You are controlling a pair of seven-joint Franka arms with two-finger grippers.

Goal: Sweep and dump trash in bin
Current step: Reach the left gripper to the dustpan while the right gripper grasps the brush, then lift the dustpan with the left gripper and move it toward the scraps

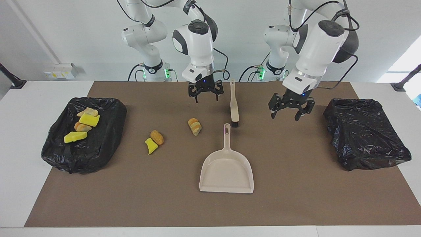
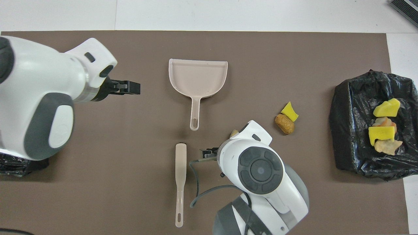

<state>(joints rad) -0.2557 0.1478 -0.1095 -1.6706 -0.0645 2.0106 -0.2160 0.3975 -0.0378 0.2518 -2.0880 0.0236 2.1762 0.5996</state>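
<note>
Both end effectors, left [image 1: 290,111] and right [image 1: 206,93], hang spread apart, empty; spongy trash [image 1: 194,127] and smooth plastic dustpan [image 1: 227,171] lie on the brown mat [image 1: 296,184].

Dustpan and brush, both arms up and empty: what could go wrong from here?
1. The brush and the dustpan handle lie almost end to end, so a grab at one may nudge the other.
2. Three chunks sit apart on the mat: a striped lump, and a brown lump with a yellow wedge. One sweep could miss or scatter them.
3. The left tool and right tool, both open, hover apart, only the right one close to the brush; they may crowd each other if both reach for it.
</note>
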